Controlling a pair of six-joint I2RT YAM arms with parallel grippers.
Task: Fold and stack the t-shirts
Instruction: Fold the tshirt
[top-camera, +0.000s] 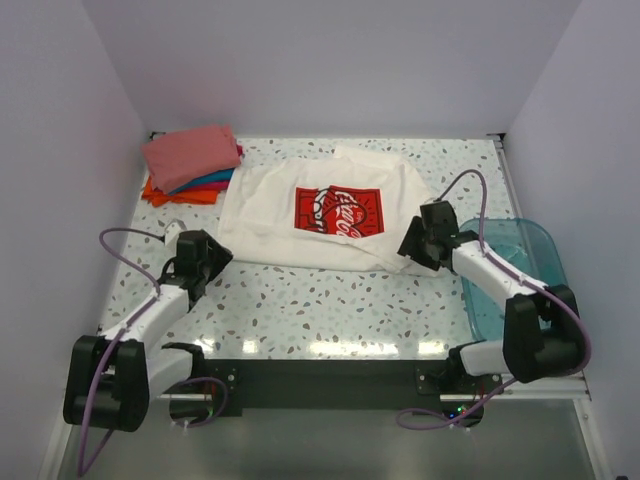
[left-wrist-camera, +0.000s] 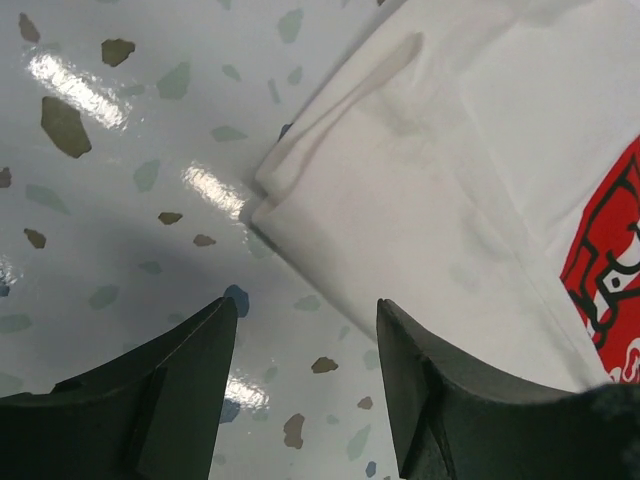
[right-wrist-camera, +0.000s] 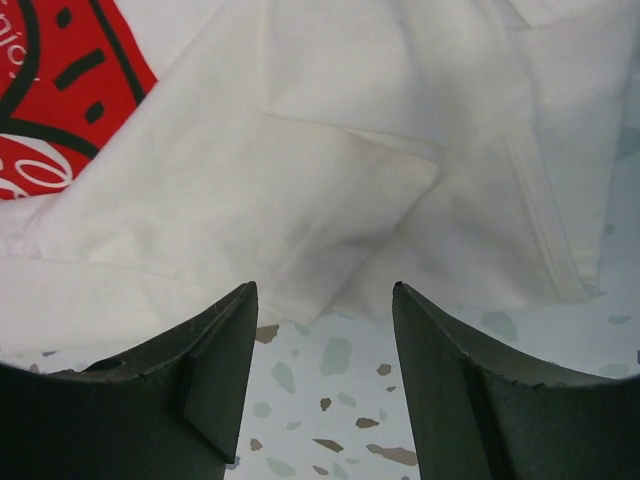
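A white t-shirt (top-camera: 320, 215) with a red chest print (top-camera: 338, 211) lies spread, partly folded, in the middle of the table. Folded salmon-pink (top-camera: 192, 155), teal (top-camera: 212, 181) and orange (top-camera: 160, 193) t-shirts are stacked at the back left. My left gripper (top-camera: 212, 262) (left-wrist-camera: 306, 312) hangs open just off the white shirt's near-left folded corner (left-wrist-camera: 290, 185), with only tabletop between its fingers. My right gripper (top-camera: 415, 243) (right-wrist-camera: 325, 296) is open at the shirt's near-right edge (right-wrist-camera: 330, 230), its fingertips just short of the cloth, holding nothing.
A translucent teal plastic bin (top-camera: 515, 270) stands at the right side, close beside my right arm. The speckled tabletop (top-camera: 330, 300) shows between the shirt and the arm bases. Walls close in the left, back and right.
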